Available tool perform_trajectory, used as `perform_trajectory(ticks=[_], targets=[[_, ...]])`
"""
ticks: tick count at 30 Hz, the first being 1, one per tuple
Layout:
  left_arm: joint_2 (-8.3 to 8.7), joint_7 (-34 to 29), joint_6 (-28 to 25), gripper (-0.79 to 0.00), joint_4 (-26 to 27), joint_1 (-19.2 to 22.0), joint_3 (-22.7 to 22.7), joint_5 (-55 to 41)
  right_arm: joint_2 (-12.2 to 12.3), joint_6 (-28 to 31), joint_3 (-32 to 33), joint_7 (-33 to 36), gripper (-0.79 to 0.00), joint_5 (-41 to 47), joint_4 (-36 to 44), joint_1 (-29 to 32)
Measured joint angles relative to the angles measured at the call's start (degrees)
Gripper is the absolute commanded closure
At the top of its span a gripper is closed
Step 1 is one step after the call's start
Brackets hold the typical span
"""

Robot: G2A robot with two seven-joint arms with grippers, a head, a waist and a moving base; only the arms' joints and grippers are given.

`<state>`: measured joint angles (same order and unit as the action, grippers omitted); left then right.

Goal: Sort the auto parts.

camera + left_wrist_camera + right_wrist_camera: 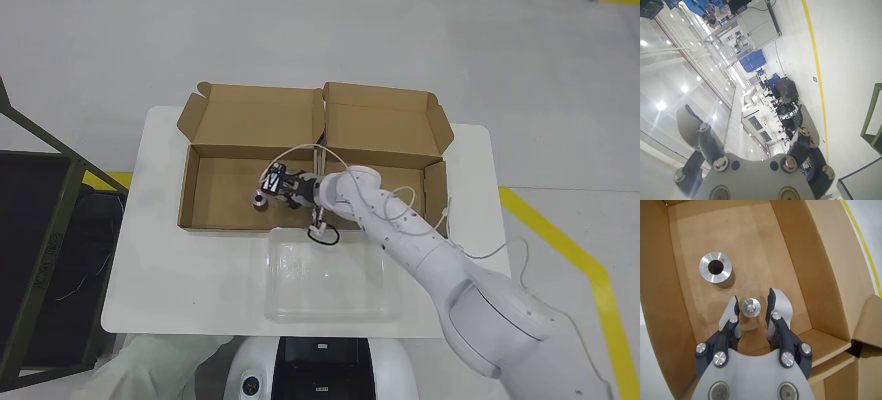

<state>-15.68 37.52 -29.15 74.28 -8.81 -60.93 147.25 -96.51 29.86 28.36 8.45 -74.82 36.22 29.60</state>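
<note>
My right gripper (753, 294) hangs open inside the left cardboard box (810, 256), fingers pointing down at its floor. A small solid metal plug (751, 308) stands upright between the two fingers (780, 302), with a gap on each side. A larger hollow metal sleeve (716, 269) stands on the box floor a little beyond it, untouched. From above, the right gripper (275, 185) is in the left box (186, 190) beside the sleeve (259, 201). My left gripper (743, 108) is open and holds nothing, pointing out into the room.
A second cardboard box (400, 180) adjoins the first on the right, both with their lids folded back. A clear plastic tray (330, 300) lies on the white table in front of the boxes. A black cable loop hangs from my right arm at the tray's far edge.
</note>
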Motion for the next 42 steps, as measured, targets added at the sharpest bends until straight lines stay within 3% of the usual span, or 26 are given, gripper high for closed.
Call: perform_trajectory(ticks=[7,18,29,31,38,42], targets=[[0.00,0.0,0.0,-0.785,0.0,0.0,0.0,0.0,0.8,0.6,1.6,-1.6,-0.366,-1.6,4.3,0.5],[0.00,0.0,0.0,-0.785,0.0,0.0,0.0,0.0,5.6,-0.4,8.9,0.2,-0.376,-5.5,17.3,5.8],[0.00,0.0,0.0,-0.785,0.0,0.0,0.0,0.0,12.4,1.8,22.0,3.1,-0.449,-10.3,39.0,19.9],[0.00,0.0,0.0,-0.785,0.0,0.0,0.0,0.0,13.2,2.6,24.0,3.6,-0.502,-10.7,42.0,22.3],[0.00,0.0,0.0,-0.785,0.0,0.0,0.0,0.0,15.6,4.5,30.5,3.5,-0.511,-11.6,50.1,29.4],[0.00,0.0,0.0,-0.785,0.0,0.0,0.0,0.0,16.6,4.1,33.7,2.0,-0.566,-12.2,53.0,33.0]])
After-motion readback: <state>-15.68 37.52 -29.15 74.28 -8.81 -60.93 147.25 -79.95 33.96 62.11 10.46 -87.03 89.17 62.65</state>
